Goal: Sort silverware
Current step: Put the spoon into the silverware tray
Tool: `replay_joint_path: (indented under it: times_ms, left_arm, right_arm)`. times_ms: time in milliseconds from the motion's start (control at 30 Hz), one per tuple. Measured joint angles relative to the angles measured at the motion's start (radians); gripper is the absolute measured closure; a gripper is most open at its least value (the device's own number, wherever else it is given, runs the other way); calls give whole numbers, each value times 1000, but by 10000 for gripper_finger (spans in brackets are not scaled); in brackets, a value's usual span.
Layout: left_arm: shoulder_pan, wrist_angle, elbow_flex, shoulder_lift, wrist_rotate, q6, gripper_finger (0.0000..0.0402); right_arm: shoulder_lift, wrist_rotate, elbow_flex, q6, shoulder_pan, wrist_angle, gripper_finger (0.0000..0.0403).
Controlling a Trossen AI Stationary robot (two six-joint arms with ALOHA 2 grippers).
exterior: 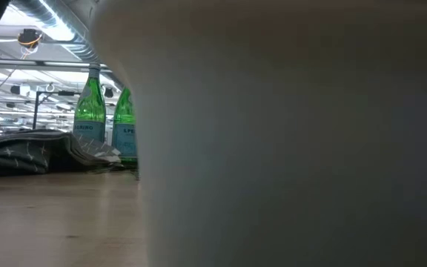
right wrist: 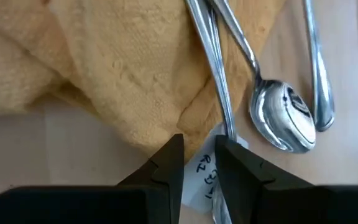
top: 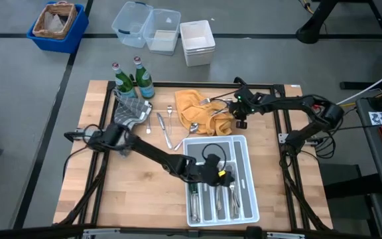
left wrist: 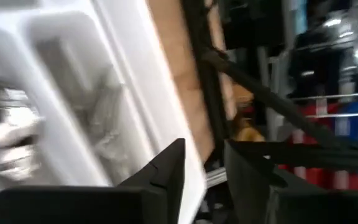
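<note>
The silverware is split between two places. Several sorted pieces (top: pixel 212 199) already lie in the long slots of the white tray (top: pixel 247 147), which sits near the front edge of the table (top: pixel 131 192), right of its middle. The rest is still loose farther back: a few pieces (top: pixel 163 126) lie bare on the wood left of the tray, and others rest on or against the yellow cloth (top: pixel 192 106) near the back edge, among them a spoon (right wrist: pixel 284 118) just beside the cloth's edge and a slim handle (right wrist: pixel 211 56) crossing it.

The left gripper (top: pixel 219 171) hangs over the tray's upper part with its fingers apart and nothing between them, so it looks to have just let a piece go there. The right gripper (right wrist: pixel 197 163) is down at the cloth, its fingers standing narrowly around the lower end of that slim handle; whether they are actually pinching it cannot be told.

Judged from this, the sorting is roughly half done: the cloth pile and the loose pieces on the wood remain. Two green bottles (top: pixel 132 81) and a grey cloth (top: pixel 130 111) stand at the back left, untouched.
</note>
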Motion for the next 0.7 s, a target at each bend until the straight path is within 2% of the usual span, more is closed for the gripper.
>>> replay_joint_path:
  times_ms: [233,433,700]
  left_arm:
    - [-2,-369,0,-109,-8,27,300]
    - [3,-615,0,-184,-27,27,300]
    - [25,-760,0,-221,-46,56,300]
  right_arm:
    - [-6,51,2,27,0,-7,308]
    - [-21,59,24,48,1,-98,308]
    - [-21,85,71,31,0,-62,308]
